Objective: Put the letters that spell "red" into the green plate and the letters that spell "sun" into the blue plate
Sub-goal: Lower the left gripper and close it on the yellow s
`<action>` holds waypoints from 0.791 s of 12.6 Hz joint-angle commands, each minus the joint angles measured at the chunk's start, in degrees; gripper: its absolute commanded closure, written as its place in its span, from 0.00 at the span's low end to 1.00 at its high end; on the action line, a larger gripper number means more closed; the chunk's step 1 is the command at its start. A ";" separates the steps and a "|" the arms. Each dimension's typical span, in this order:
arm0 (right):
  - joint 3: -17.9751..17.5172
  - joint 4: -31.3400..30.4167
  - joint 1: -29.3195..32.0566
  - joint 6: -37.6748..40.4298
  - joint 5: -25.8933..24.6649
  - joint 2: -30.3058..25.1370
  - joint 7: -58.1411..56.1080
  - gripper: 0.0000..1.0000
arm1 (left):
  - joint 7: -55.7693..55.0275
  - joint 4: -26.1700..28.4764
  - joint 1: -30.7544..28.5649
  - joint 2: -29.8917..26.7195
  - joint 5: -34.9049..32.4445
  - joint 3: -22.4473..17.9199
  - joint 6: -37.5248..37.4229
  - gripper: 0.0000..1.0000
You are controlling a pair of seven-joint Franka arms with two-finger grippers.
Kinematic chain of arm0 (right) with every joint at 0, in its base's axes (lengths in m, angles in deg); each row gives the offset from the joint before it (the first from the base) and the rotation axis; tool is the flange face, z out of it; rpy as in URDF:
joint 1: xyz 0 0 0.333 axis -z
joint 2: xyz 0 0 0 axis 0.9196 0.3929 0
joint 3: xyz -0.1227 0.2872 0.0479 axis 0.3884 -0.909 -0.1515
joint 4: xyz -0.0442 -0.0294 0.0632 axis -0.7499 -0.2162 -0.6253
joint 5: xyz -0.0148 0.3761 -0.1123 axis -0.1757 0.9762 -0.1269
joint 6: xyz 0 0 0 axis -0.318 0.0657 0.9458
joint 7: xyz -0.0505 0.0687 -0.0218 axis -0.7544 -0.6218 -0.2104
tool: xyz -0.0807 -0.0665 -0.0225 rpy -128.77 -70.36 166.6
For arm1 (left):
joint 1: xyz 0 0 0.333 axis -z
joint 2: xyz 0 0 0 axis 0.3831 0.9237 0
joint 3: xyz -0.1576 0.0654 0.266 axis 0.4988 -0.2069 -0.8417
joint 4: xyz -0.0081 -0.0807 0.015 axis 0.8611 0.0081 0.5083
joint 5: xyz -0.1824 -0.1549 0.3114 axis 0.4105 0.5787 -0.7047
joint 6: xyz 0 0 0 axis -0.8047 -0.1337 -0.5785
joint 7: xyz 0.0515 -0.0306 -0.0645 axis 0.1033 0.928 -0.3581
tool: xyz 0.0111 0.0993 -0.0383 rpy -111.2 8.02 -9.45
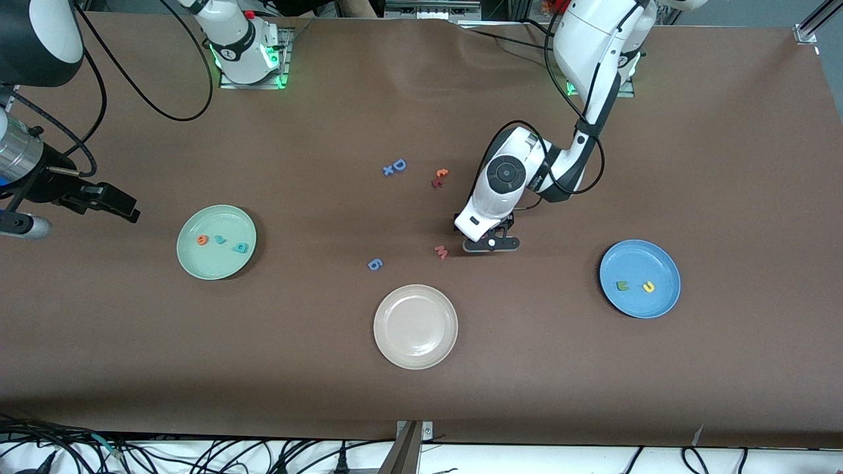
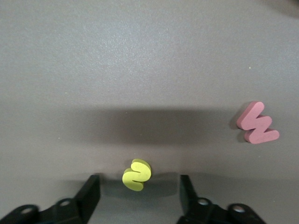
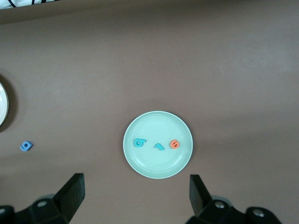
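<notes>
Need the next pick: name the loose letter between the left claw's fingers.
The yellow s. It sits on the table between the left claw's fingers; the pink m lies off to one side.

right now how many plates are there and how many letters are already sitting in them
plates: 3 (green plate, cream plate, blue plate)
letters in the green plate: 3 (orange e, teal r, teal d)
letters in the blue plate: 2 (green u, yellow n)
total: 5

Probably a robotics lab: bolted arm bases (image 1: 249, 62), loose cables (image 1: 197, 454), brown-covered table (image 1: 263, 342).
</notes>
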 commanded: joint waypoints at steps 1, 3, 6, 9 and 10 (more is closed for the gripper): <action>-0.82 -1.04 0.70 -0.74 -0.26 -0.92 0.43 0.01 | -0.12 1.15 0.51 -0.75 0.69 -0.60 1.53 0.35; -0.82 -1.04 0.70 -0.74 -0.26 -0.92 0.43 0.01 | -0.12 0.97 0.42 -0.49 0.69 -0.69 1.88 0.37; -0.82 -1.31 0.70 -0.74 -0.26 -1.00 0.43 0.01 | -0.12 0.97 0.33 -0.14 0.60 -0.78 2.67 0.44; -0.82 -1.31 0.70 -0.74 -0.26 -1.01 0.43 0.01 | -0.21 1.06 0.42 -0.14 0.69 -0.78 2.76 0.48; -0.82 -1.39 0.70 -0.74 -0.26 -1.01 0.43 0.01 | -0.21 1.15 0.51 -0.05 0.69 -0.78 2.76 0.51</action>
